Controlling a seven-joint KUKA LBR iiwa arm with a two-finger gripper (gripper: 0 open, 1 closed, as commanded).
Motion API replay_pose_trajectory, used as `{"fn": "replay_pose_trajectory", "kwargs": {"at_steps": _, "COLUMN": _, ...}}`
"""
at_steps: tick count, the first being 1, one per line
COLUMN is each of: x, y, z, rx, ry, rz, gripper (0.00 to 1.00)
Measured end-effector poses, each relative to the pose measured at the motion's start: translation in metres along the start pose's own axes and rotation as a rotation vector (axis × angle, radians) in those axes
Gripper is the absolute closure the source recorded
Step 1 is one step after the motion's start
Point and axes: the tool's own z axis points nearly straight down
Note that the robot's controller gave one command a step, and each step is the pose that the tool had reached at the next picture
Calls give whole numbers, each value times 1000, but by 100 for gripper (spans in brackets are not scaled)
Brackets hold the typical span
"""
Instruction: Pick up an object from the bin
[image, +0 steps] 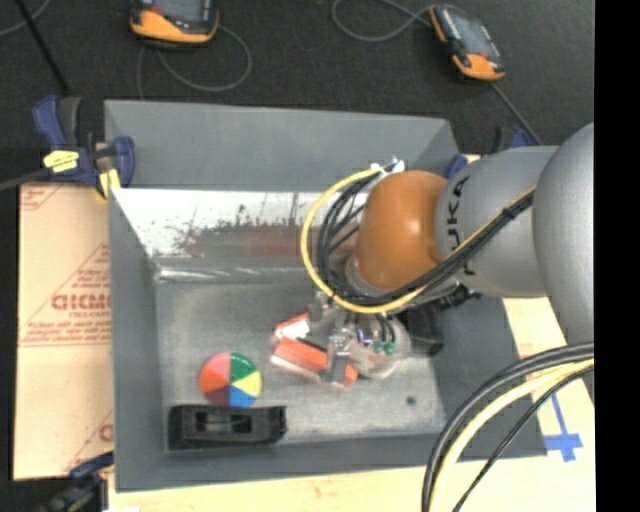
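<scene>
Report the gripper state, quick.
Gripper: open or closed cannot be told. It is low over the orange-and-white pieces near the middle of the bin.

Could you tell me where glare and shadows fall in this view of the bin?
Camera view: the bin's back wall carries a bright glare band with a reddish reflection; the orange cover on the arm shows a soft highlight; the arm darkens the floor beside the orange pieces beneath it; the multicoloured ball lies evenly lit.
</scene>
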Motion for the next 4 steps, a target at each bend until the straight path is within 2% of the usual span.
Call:
{"fn": "replay_pose_trajectory", "kwargs": {"at_steps": 1, "x": 1, "y": -8, "z": 11, "rx": 2, "ry": 4, "rz": 102, "gripper": 0}}
{"fn": "replay_pose_trajectory", "kwargs": {"at_steps": 2, "x": 4, "y": -9, "z": 29, "rx": 2, "ry": 3, "rz": 76, "gripper": 100}}
{"fn": "replay_pose_trajectory", "kwargs": {"at_steps": 4, "x": 8, "y": -11, "z": 29, "rx": 3, "ry": 2, "rz": 65, "gripper": 100}}
